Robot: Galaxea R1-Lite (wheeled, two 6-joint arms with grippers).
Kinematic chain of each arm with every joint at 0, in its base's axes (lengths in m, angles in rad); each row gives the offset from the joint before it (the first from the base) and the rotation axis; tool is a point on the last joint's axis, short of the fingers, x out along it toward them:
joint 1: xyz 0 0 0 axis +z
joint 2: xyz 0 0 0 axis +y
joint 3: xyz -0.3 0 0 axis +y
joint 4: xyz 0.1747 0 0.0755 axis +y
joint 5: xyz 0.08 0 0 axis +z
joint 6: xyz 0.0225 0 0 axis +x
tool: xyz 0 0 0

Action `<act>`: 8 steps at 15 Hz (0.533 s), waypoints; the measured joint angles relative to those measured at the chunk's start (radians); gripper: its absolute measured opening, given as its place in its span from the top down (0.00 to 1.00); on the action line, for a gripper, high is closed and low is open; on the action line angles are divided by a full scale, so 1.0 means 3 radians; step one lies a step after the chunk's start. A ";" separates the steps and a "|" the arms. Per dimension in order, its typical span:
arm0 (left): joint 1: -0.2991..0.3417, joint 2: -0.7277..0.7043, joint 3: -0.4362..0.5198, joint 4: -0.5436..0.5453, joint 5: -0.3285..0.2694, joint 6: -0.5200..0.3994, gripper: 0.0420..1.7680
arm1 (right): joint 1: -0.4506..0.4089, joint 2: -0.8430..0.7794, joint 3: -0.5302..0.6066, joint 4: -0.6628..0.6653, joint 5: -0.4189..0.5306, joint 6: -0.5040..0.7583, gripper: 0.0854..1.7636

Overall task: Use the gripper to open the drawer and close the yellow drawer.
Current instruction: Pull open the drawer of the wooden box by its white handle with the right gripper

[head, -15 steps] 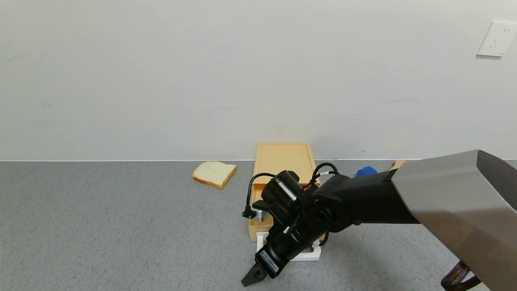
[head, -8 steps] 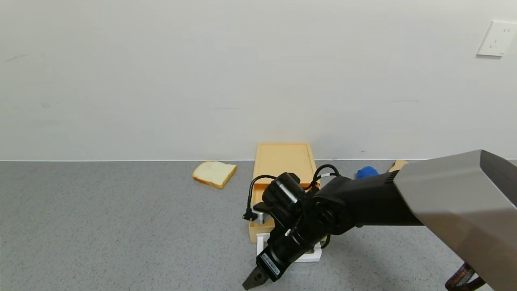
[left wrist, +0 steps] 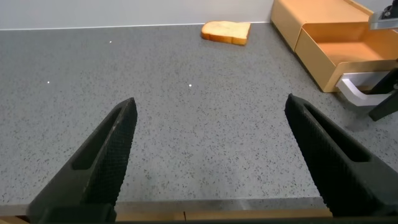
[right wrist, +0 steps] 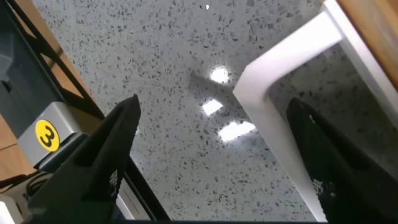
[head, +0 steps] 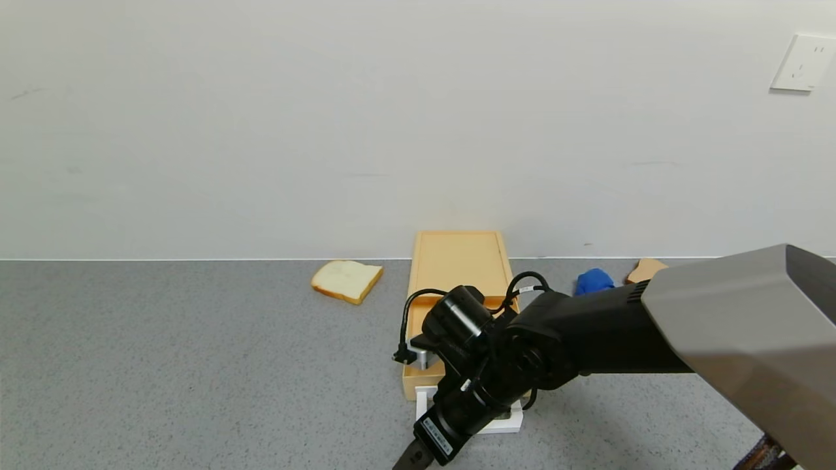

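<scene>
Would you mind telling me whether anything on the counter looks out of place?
A bread slice lies bare on the counter, left of the half-open yellow drawer. Another slice lies beside a blue cloth.

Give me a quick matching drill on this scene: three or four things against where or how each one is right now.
Things:
1. drawer
2. handle
3. bread slice
4. left gripper

States:
A. open, well above bare counter
B. lying flat, to the left of the box
C. pulled partly out of its box
D. between the fingers of the open right gripper

Pairs: 1-C, 2-D, 3-B, 4-A
</scene>
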 joint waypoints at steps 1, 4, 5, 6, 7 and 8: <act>0.0000 0.0000 0.0000 -0.0001 -0.0001 0.0000 0.03 | 0.0008 -0.0001 0.0022 -0.0030 -0.0001 0.0005 0.03; 0.0000 0.0000 0.0000 0.0000 -0.0001 0.0001 0.03 | 0.0023 -0.0003 0.0065 -0.0096 -0.0015 0.0016 0.03; 0.0000 0.0000 0.0000 -0.0001 -0.0001 0.0000 0.03 | 0.0024 -0.0005 0.0069 -0.0108 -0.0016 0.0018 0.03; 0.0000 0.0000 0.0000 0.0000 0.0000 0.0001 0.03 | 0.0026 -0.0011 0.0069 -0.0109 -0.0015 0.0018 0.03; 0.0000 0.0000 0.0000 -0.0001 0.0000 0.0000 0.03 | 0.0026 -0.0019 0.0069 -0.0108 -0.0018 0.0018 0.03; 0.0000 0.0000 0.0000 -0.0001 -0.0001 0.0000 0.03 | 0.0024 -0.0033 0.0069 -0.0108 -0.0016 0.0016 0.03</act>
